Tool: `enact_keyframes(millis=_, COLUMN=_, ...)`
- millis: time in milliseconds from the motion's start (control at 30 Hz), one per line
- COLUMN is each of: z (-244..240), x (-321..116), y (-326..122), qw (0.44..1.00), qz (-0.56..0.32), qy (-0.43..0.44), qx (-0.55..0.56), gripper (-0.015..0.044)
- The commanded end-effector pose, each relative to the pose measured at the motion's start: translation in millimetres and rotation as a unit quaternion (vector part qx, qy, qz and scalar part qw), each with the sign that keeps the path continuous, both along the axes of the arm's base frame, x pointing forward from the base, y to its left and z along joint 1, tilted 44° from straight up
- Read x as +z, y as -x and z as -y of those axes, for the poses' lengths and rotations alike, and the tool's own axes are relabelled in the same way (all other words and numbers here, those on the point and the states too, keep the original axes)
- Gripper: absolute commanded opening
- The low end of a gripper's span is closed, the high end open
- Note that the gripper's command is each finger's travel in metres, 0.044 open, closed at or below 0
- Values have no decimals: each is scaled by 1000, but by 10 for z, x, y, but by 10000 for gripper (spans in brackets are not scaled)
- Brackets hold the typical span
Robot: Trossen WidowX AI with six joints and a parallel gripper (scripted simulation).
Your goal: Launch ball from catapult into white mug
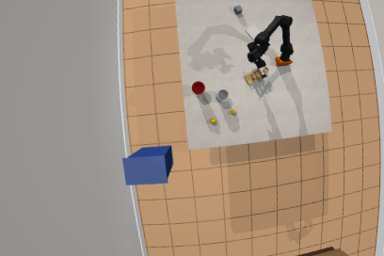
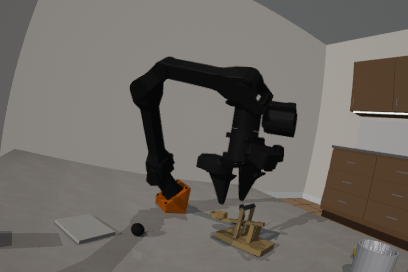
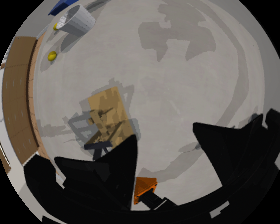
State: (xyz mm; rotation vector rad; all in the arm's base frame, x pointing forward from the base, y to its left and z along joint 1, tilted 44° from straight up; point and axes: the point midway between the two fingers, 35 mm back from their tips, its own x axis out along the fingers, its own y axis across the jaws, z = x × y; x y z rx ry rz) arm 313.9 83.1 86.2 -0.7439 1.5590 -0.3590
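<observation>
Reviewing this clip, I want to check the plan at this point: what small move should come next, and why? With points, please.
Probably swing the open gripper [image 2: 232, 201] [image 3: 165, 132] over to the black ball [image 2: 137, 229] and lower it there. The ball lies on the table beside the pale flat slab [image 2: 85, 228], the catapult [image 1: 254, 77] [image 2: 245, 242] [image 3: 122, 107] is unloaded, and the fingers hold nothing.

Black jointed robot arm on an orange base [image 1: 283, 62], small tan wooden catapult [image 1: 253, 78] near its gripper [image 1: 262, 65], round red cup [image 1: 198, 88], two yellow balls [image 1: 214, 121].
</observation>
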Motion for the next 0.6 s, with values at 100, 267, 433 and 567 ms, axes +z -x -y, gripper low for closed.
enact_keyframes(millis=100, z=881, x=411, y=314, qw=998, qz=44, qy=1, qx=-39, gripper=300)
enact_keyframes(millis=267, z=1428, x=552, y=720, qw=994, qz=74, qy=14, qx=-76, gripper=300)
enact_keyframes(millis=433, z=1694, x=552, y=1031, qw=990, qz=93, qy=27, qx=-103, gripper=300)
enact_keyframes(millis=567, z=1695, x=554, y=1017, qw=990, qz=94, qy=27, qx=-103, gripper=300)
